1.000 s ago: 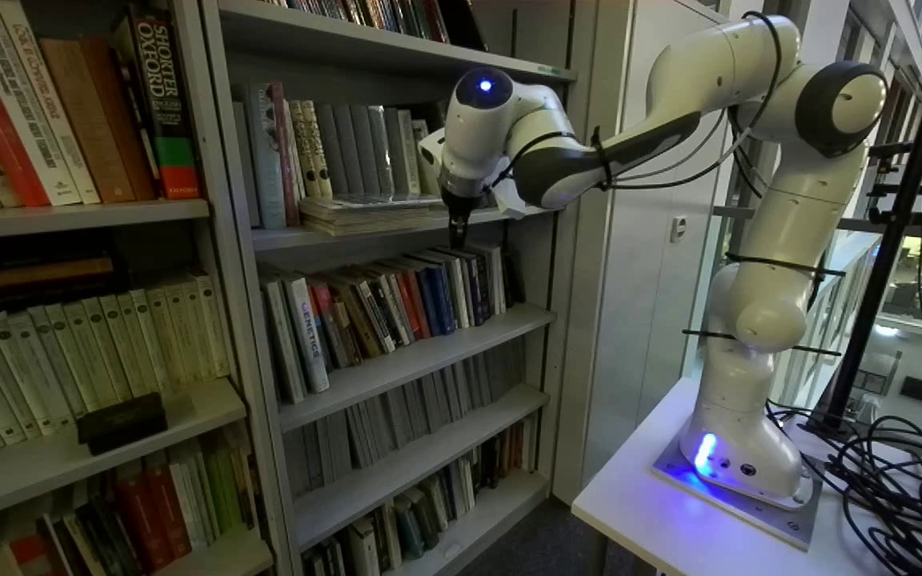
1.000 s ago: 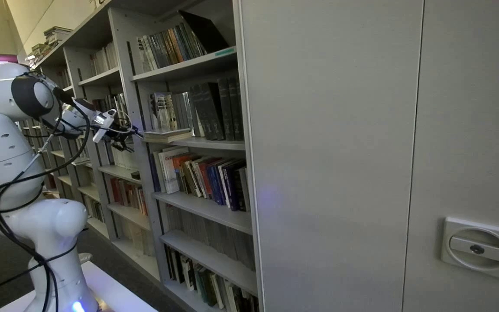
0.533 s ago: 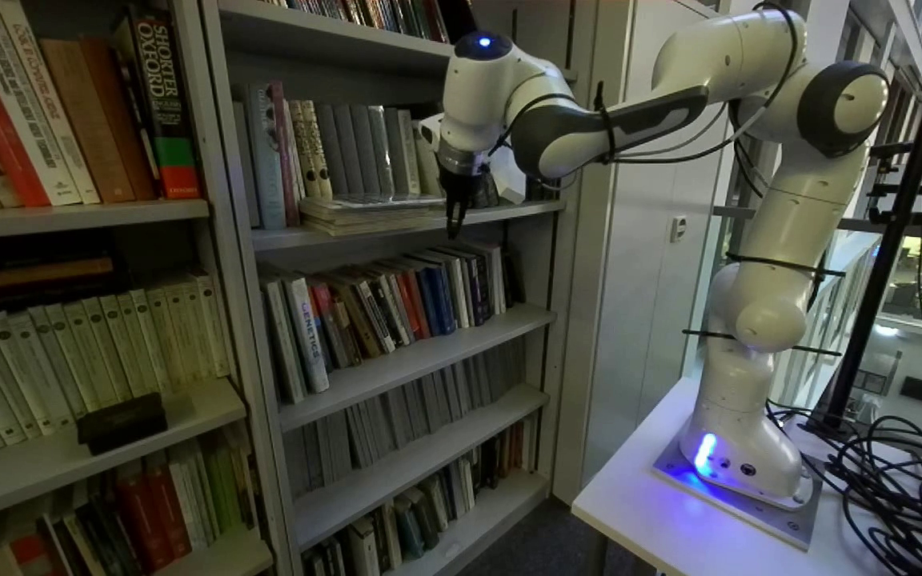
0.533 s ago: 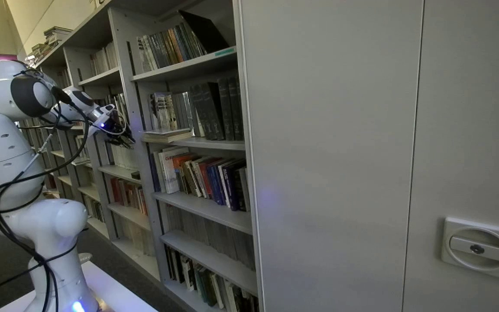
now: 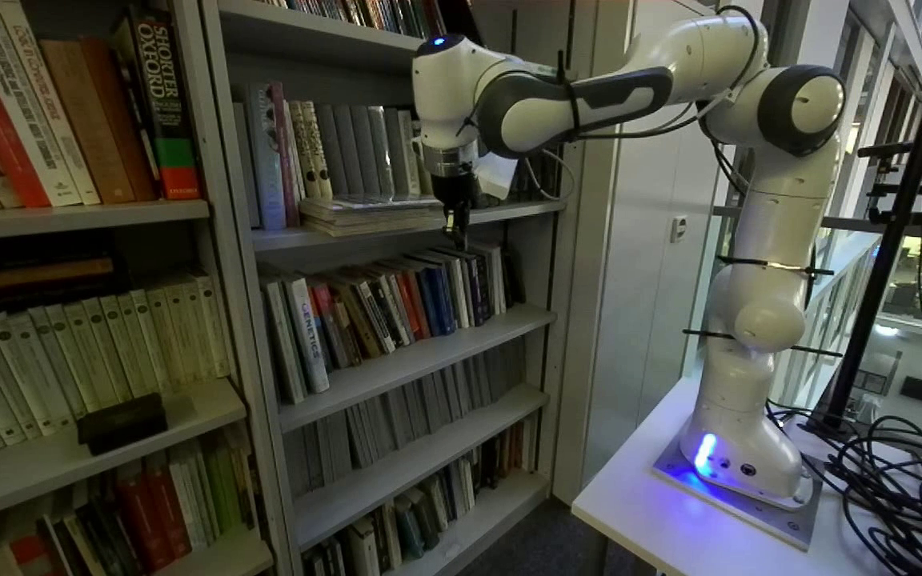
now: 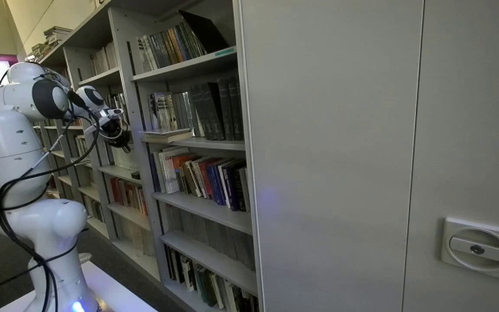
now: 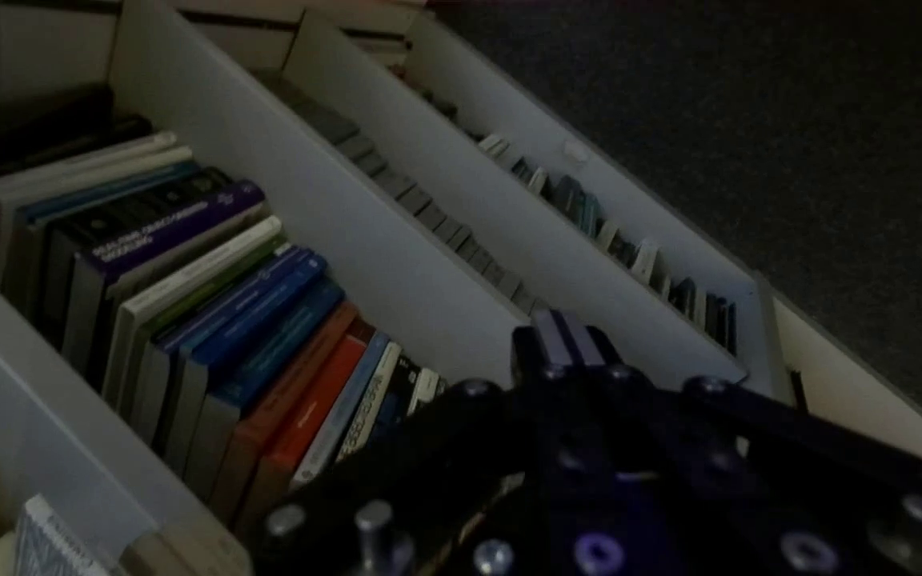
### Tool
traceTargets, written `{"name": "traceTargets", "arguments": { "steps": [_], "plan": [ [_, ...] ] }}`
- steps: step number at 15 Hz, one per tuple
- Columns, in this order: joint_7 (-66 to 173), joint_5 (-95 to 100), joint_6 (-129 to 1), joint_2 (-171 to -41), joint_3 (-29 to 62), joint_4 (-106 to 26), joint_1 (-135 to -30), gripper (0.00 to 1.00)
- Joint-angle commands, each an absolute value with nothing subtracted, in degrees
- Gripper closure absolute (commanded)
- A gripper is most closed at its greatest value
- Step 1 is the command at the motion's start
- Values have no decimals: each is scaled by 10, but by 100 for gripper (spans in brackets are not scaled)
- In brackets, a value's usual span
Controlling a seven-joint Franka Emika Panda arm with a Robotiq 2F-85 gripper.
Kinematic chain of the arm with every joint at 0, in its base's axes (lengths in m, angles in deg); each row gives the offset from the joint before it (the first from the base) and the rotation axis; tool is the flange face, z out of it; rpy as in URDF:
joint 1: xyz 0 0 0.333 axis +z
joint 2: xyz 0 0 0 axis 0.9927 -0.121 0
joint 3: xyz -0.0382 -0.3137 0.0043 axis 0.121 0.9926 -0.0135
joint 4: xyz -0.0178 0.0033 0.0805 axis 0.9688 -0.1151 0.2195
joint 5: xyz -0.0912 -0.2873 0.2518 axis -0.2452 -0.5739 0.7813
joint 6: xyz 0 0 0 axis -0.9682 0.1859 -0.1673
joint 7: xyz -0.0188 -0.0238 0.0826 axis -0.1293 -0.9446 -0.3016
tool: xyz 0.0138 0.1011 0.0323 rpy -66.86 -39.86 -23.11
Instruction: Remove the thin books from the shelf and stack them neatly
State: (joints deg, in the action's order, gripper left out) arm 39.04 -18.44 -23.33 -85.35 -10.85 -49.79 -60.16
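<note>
Slim volumes with pale grey and whitish spines, thin books (image 5: 357,152), stand upright on the grey metal shelf (image 5: 278,238). In front of them, a flat pile of thin books (image 5: 369,214) lies on the same board; this stack (image 6: 167,136) also shows in an exterior view, slightly overhanging the edge. My gripper (image 5: 458,238) points down in front of the bookcase, right of the pile and around the board's height. In the wrist view the two pads of the gripper (image 7: 567,340) lie together with nothing between them. Part of the upright row is hidden behind the arm.
Below, a row of multicoloured paperbacks (image 5: 405,300) stands on another board, close under my fingertips. A bookcase upright (image 5: 229,240) separates the thick volumes (image 5: 85,120). A cupboard door (image 6: 332,151) adjoins the bookcase. The arm's table (image 5: 629,496) carries coiled cables (image 5: 901,496).
The gripper's fingers have gone from spread to shut. The hand has swung from a slanted pose to pointing more steeply down, and the upper arm has shifted, leftward in an exterior view.
</note>
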Motion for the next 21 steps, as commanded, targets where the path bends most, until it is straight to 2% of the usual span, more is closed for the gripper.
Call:
{"name": "traceTargets", "arguments": {
  "steps": [1, 2, 3, 4, 6, 7, 9, 14, 15, 16, 19, 20, 21],
  "plan": [
    [365, -109, -160, -887, -104, -444, -610, 100],
    [360, -82, -153, -888, -101, -440, -612, 100],
    [357, -57, -151, -888, -98, -438, -613, 74],
    [354, -45, -164, -876, -96, -446, -612, 72],
    [355, -81, -215, -845, -96, -484, -610, 58],
    [358, -74, -186, -879, -99, -457, -608, 74],
    [358, -75, -197, -870, -100, -460, -609, 59],
    [358, -75, -198, -866, -101, -463, -609, 58],
    [358, -75, -198, -866, -101, -463, -609, 33],
    [383, -54, -213, -862, -97, -468, -611, 32],
    [422, -14, -239, -860, -95, -470, -610, 13],
    [431, -8, -244, -859, -96, -470, -609, 53],
    [439, -3, -247, -859, -97, -467, -609, 49]
  ]
}}
